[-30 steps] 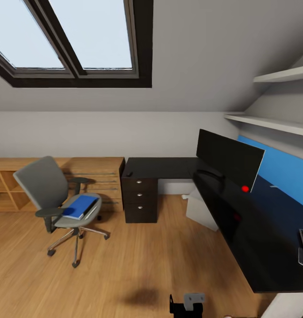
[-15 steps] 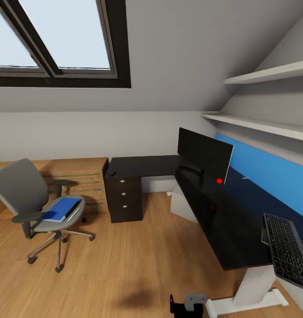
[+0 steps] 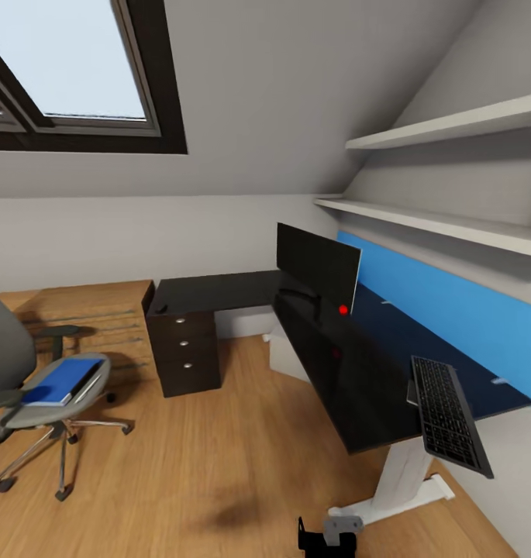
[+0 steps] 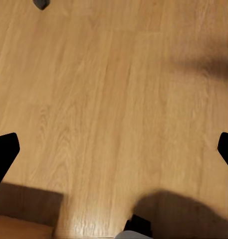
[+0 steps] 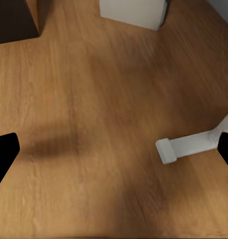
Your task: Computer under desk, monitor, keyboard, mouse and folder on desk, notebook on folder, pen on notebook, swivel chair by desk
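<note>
Head view. Worktop (image 3: 218, 291), L-shaped, glossy black, with white leg (image 3: 401, 477) and black three-drawer unit (image 3: 184, 353) at its far end. Monitor (image 3: 318, 266), wide and black, upright at the inner corner of the worktop, red dot at a lower corner. Keyboard (image 3: 447, 415), black keys, at the worktop's near end, its near part jutting past the edge. Computer (image 3: 284, 356), light-grey box, on the wooden floor (image 3: 218, 449) under the worktop below the monitor. Swivel chair (image 3: 32, 395), grey seat, chrome wheeled base, well apart from the worktop at the room's left. Folder (image 3: 63, 380), bright blue, flat on the chair seat. Wooden drawer chest (image 3: 87, 318) along the far wall beside the drawer unit. Blue wall panel (image 3: 451, 310) and two white shelves (image 3: 443, 225) above the worktop; skylight (image 3: 71, 70) in the sloped ceiling.

Left wrist view. Left tool (image 4: 114, 149), dark fingertips at opposite edges, spread wide, nothing between them; wooden floor below.

Right wrist view. Right tool (image 5: 114, 149), fingertips likewise spread wide and empty, over wooden floor; white foot of the worktop leg and the computer's light case also seen.
</note>
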You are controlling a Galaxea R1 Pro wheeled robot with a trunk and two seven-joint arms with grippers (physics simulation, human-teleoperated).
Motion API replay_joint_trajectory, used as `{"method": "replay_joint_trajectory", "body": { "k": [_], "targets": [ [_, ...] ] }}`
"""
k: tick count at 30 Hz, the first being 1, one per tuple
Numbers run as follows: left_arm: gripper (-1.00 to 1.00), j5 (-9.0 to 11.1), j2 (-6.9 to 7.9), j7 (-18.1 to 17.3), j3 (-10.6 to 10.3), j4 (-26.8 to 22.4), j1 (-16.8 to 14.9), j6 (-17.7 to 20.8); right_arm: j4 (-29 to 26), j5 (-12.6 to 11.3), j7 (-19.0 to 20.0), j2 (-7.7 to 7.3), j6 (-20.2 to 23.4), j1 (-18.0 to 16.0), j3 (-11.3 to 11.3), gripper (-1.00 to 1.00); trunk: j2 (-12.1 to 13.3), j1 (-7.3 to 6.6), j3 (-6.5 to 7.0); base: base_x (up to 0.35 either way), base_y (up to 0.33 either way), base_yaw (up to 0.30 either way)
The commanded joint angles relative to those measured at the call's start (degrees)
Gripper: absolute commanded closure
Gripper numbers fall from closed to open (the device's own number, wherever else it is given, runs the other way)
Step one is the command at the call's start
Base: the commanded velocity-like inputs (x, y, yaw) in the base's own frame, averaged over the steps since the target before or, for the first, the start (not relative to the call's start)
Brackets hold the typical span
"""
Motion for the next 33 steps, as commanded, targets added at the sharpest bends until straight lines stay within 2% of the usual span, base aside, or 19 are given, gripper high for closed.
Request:
{"method": "replay_joint_trajectory", "body": {
  "k": [1,6,15,21,28,33],
  "targets": [
    [-1.0,0.0,-0.06,0.0,0.2,0.0,0.0,-0.2,-0.1,-0.2,-0.4,-0.01,-0.1,-0.1,0.5,-1.0,-0.1,-0.01,-0.08,-0.169,-0.245,-0.27],
    [-1.0,0.0,-0.04,0.0,0.2,0.0,0.0,-0.2,-0.1,-0.3,-0.4,0.0,-0.1,-0.1,0.5,-1.0,-0.1,-0.01,-0.17,-0.141,-0.291,-0.228],
    [-1.0,0.0,0.1,0.0,0.2,0.0,0.0,-0.2,-0.1,-0.2,-0.3,-0.01,0.0,-0.1,0.4,-1.0,-0.1,-0.01,-0.19,-0.011,-0.308,-0.021],
    [-1.0,0.1,0.13,-0.1,0.3,-0.4,0.0,-0.4,-0.1,-0.2,-0.3,-0.02,-0.1,-0.1,0.4,-1.0,-0.1,-0.01,-0.19,0.0,-0.048,-0.069],
    [-1.0,0.2,0.22,0.0,0.4,-0.7,0.0,-2.3,-0.1,-0.2,-0.3,-0.06,-0.1,-0.1,0.4,-1.0,-0.1,-0.01,-0.19,0.0,-0.006,-0.234],
    [-1.0,0.4,0.48,0.2,0.8,-3.1,0.0,-4.0,-0.1,-0.3,-0.3,-0.09,-0.1,-0.1,0.3,-1.0,-0.1,-0.01,-0.19,0.0,-0.001,-0.282]
  ]
}}
